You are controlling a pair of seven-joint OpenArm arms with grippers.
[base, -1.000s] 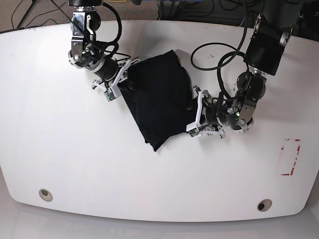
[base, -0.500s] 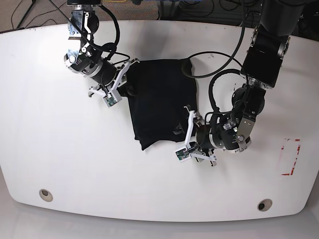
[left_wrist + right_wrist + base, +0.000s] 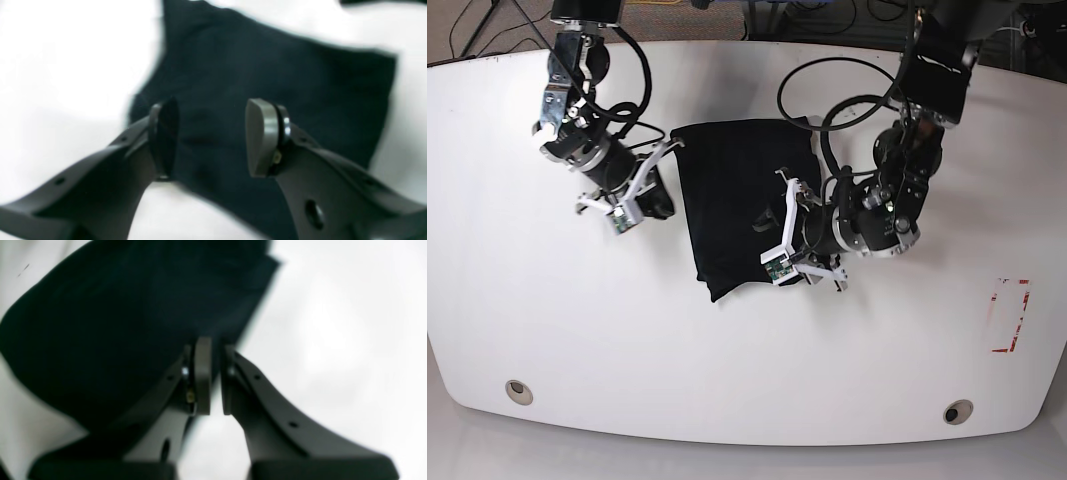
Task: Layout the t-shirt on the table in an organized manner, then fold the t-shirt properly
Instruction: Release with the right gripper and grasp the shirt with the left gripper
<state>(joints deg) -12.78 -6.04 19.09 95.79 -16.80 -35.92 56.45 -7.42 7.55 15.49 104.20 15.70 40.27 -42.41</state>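
The black t-shirt (image 3: 739,205) lies folded into a compact block on the white table (image 3: 747,350), slightly left of centre. My left gripper (image 3: 772,215) is over the shirt's right part. In the left wrist view it (image 3: 213,133) is open and empty above the cloth (image 3: 283,76). My right gripper (image 3: 667,152) is at the shirt's upper left edge. In the right wrist view it (image 3: 215,346) is shut, with its tips at the edge of the cloth (image 3: 116,323). Whether cloth is pinched between the pads I cannot tell.
Black cables (image 3: 827,95) loop over the table behind the shirt. Two grommet holes (image 3: 518,390) (image 3: 956,411) sit near the front edge. A red-marked rectangle (image 3: 1010,315) is at the right.
The shirt has turned from a slanted lie to nearly square with the table. Both arms have swung: the right gripper moved left, the left gripper moved up onto the shirt.
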